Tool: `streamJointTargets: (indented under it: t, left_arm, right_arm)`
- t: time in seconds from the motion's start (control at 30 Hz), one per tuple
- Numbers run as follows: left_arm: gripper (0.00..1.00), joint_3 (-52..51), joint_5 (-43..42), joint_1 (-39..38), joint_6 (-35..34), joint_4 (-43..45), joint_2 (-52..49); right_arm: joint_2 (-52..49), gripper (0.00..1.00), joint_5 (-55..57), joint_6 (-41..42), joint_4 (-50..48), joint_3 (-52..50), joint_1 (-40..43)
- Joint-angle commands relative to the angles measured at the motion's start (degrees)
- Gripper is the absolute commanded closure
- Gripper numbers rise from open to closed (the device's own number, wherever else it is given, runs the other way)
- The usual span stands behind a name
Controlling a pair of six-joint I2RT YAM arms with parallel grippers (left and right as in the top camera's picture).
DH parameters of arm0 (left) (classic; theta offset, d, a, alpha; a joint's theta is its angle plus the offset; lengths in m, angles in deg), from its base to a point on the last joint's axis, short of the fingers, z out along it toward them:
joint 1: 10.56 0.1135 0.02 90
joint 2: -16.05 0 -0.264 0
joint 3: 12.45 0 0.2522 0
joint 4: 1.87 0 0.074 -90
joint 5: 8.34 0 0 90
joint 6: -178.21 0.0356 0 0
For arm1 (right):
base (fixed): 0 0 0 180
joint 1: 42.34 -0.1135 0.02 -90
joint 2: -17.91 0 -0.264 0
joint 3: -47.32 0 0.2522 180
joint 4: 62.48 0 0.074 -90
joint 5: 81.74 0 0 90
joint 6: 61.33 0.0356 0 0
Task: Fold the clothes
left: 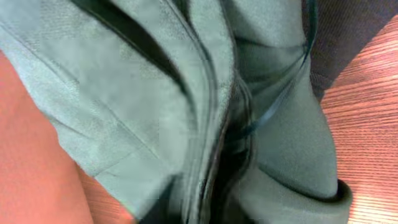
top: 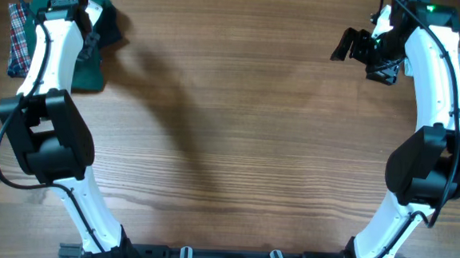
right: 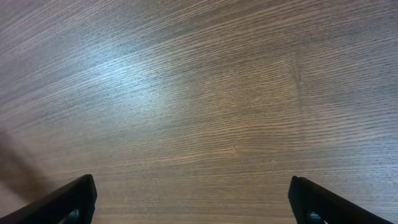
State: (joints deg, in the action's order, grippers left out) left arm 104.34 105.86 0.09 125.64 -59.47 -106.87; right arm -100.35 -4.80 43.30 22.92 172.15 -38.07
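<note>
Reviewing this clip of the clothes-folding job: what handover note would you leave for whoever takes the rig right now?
Left gripper: down on the dark green garment at the far left corner of the table. Its wrist view shows mostly fabric, and it is slightly open.
Right gripper: open, empty, above bare wood at the far right.
Garment: bunched in a heap, drawstring cord showing, beside the plaid shirt.
Done: no fold visible.
Left: probably bring the garment to the middle, spread it flat, then fold it.
</note>
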Motion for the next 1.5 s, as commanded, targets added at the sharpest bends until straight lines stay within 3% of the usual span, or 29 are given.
streamJointTargets:
  t: [0.0,0.03,0.13,0.33,0.43,0.67,0.73,0.83,0.9,1.0,1.17,1.3,1.47]
  left_arm:
    - [0.37,0.0,0.7,-0.1,-0.3,-0.5,1.7]
    - [0.11,0.0,1.2,-0.1,-0.3,-0.3,1.7]
    - [0.00,0.0,6.1,-0.1,-1.2,5.6,1.9]
    - [0.00,0.0,6.2,-0.2,-18.0,14.9,7.1]
    - [0.00,0.0,-0.2,-0.2,-18.7,13.4,8.5]
    - [0.01,0.0,-2.8,-0.3,-19.4,9.9,8.5]
    - [0.13,0.0,-4.7,0.1,-28.3,12.8,8.5]
    - [0.69,0.0,-15.4,2.2,-44.2,15.7,8.0]
    - [0.93,0.0,-22.0,3.5,-50.2,17.5,6.8]
    - [0.96,0.0,-24.1,4.3,-52.9,23.1,2.8]
    - [0.96,0.0,-19.8,4.4,-52.2,35.5,-2.9]
    - [0.96,0.0,-19.6,5.2,-46.3,40.4,-7.4]
    - [0.96,0.0,-14.4,7.8,-46.1,41.7,-15.1]
  right_arm:
    - [0.7,0.00,0.5,-1.0,0.1,0.6,-0.2]
    - [0.7,0.01,0.5,-1.0,0.1,0.6,-0.2]
    - [0.7,0.00,0.5,-1.0,0.1,0.6,-0.2]
    - [0.7,0.00,0.0,-0.9,0.1,0.6,-0.3]
    - [0.7,0.00,-0.4,-0.9,0.0,0.6,-0.3]
    - [0.7,0.00,-0.4,-0.9,-0.1,0.6,-0.3]
    - [0.7,0.00,-0.4,-0.9,-0.1,0.6,-0.3]
    - [0.7,0.00,-0.8,-0.9,0.0,0.6,-0.3]
    - [0.7,0.00,-0.8,-0.9,0.0,0.6,-0.3]
    - [0.7,0.00,-0.8,-1.0,0.0,0.6,-0.3]
    - [0.7,0.00,-0.8,-1.0,0.1,0.6,-0.3]
    - [0.7,0.00,-0.8,-1.0,0.0,0.6,-0.3]
    - [0.7,0.00,-0.7,-1.0,1.2,0.6,-0.3]
